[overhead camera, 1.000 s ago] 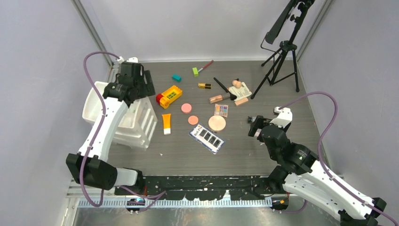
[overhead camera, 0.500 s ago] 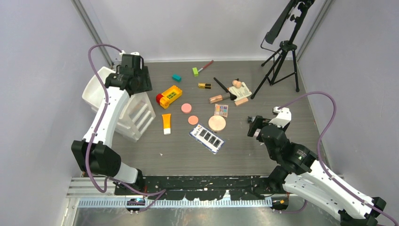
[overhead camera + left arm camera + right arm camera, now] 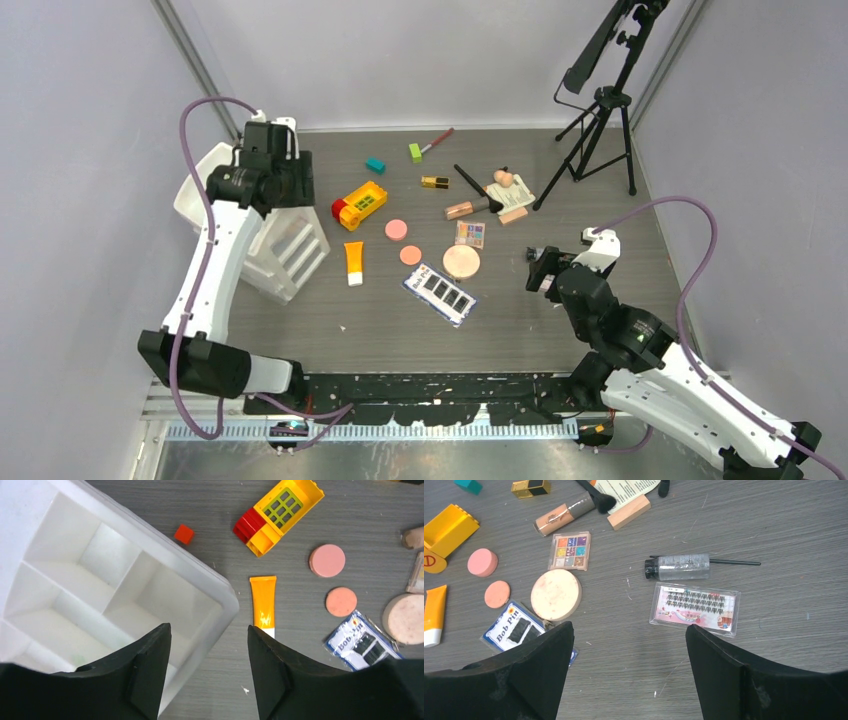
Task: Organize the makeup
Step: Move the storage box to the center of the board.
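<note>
**While nothing is gripped: first pick not begun, makeup unsorted**

Since the compartments in view of the organizer (image 3: 224,605) show bare, I read the first pick as not yet started. All makeup lies loose on the table (image 3: 400,330), at 3 o'clock from the organizer. The tube (image 3: 263,600) lies flat just beside the organizer's corner. The pink compact (image 3: 327,560) and peach compact (image 3: 341,601) sit further out at 3 o'clock. The big compact (image 3: 556,594), palette (image 3: 570,550), vial (image 3: 679,566) and lash box (image 3: 695,609) are on the right arm's side.

Left end effector (image 3: 207,630): fingers apart, nothing pinched, pointing down over the organizer's corner. Can't tell if it touches the rim. The left arm is stretched far forward, toward 10 o'clock of the table.

Right end effector (image 3: 629,625): spread wide and empty above bare table, with the lash box just ahead at 1 o'clock and the big compact at 10 o'clock. The right arm is folded low at 4 o'clock of the table.

Likely next: left closes on the organizer's rim to move the organizer. The tube is flat and low, and stays on the table for now. The brick (image 3: 280,512) isn't makeup; skip it.
</note>
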You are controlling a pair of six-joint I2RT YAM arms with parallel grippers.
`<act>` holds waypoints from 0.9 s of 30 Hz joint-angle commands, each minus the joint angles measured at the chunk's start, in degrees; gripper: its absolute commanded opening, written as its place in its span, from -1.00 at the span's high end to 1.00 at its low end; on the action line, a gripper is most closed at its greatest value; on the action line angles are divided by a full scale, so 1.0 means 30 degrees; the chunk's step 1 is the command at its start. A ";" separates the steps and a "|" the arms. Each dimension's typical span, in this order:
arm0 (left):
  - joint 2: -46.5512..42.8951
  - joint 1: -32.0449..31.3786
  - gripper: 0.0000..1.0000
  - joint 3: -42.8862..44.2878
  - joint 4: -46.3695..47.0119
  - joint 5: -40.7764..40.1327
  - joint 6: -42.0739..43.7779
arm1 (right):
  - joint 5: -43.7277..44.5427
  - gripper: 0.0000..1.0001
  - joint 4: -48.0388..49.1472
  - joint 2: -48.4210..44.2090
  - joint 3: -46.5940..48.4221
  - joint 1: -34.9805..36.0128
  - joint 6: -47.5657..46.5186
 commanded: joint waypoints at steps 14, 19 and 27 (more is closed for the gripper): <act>0.1117 0.0024 0.29 0.0674 -0.2971 0.2892 0.1115 | -0.0130 -0.73 0.0954 -0.0233 -0.0119 0.0031 -0.0211; 0.1931 -0.0005 1.00 0.1915 -0.3358 0.2769 0.1053 | -0.0121 -0.73 0.0954 -0.0341 -0.0179 0.0042 -0.0186; 0.2767 -0.0008 1.00 0.6482 -0.4190 0.0972 0.0387 | -0.0235 -0.73 0.0976 -0.0691 -0.0284 0.0056 -0.0153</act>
